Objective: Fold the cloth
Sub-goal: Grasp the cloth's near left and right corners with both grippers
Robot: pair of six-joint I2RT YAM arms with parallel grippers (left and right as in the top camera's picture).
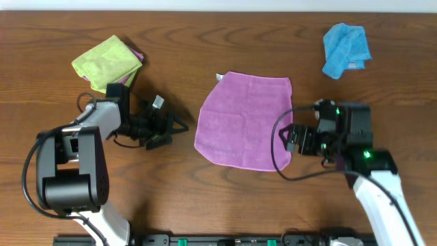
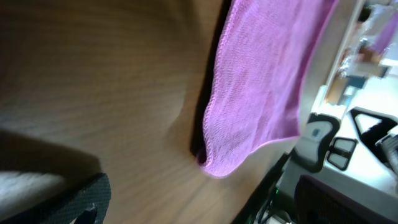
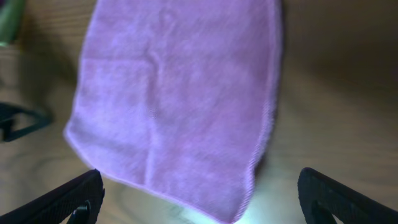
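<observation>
The purple cloth (image 1: 246, 119) lies spread flat in the middle of the wooden table, with a small white tag (image 1: 219, 76) at its far left corner. My left gripper (image 1: 173, 131) is open and empty, low over the table just left of the cloth, apart from its left edge (image 2: 261, 81). Both of its fingers (image 2: 87, 199) show in the left wrist view. My right gripper (image 1: 291, 139) is open wide at the cloth's near right corner. In the right wrist view the cloth (image 3: 180, 93) fills the space ahead of the gripper (image 3: 208, 205), its corner between the two fingers.
A lime-green cloth (image 1: 107, 63) lies at the far left, behind my left arm. A bright blue cloth (image 1: 345, 49) lies at the far right. The table's front edge (image 1: 225, 232) runs just below both arm bases.
</observation>
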